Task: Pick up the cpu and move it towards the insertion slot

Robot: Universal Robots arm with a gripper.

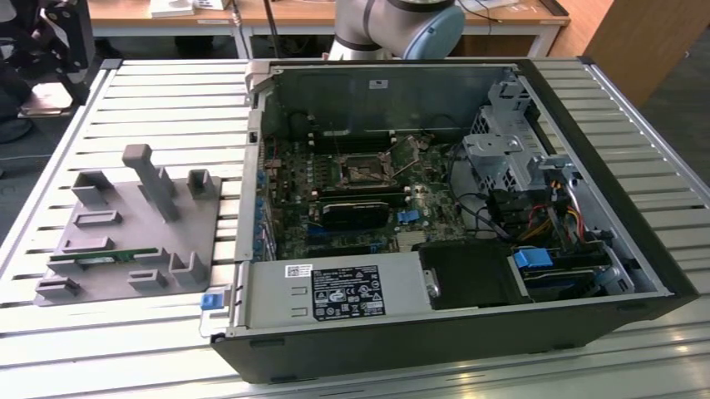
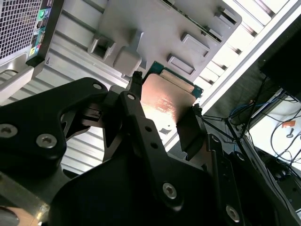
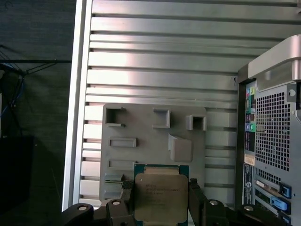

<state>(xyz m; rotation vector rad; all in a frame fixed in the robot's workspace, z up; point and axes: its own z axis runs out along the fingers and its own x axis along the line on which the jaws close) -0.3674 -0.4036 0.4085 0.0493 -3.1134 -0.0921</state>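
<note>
The cpu [image 3: 160, 197] is a flat square chip with a shiny metal top and a green rim, and my gripper [image 3: 161, 201] is shut on it. A black finger [image 3: 127, 195] presses on each of two opposite edges. In the second wrist view the cpu [image 2: 164, 101] sits between the same fingers [image 2: 135, 92] of the gripper [image 2: 165, 109], held above the grey fixture [image 2: 164, 33]. The insertion slot [image 1: 363, 169] is a small square socket with a dark centre, on the motherboard inside the open computer case [image 1: 621, 249].
The grey fixture [image 1: 128, 224] with upright posts lies on the slatted metal table [image 1: 166, 91], on the exterior view's left of the case, with a green memory stick [image 1: 106, 258] in it. The case's rear panel [image 3: 273, 141] stands beside the fixture [image 3: 150, 141]. The arm's base [image 1: 388, 25] rises behind the case.
</note>
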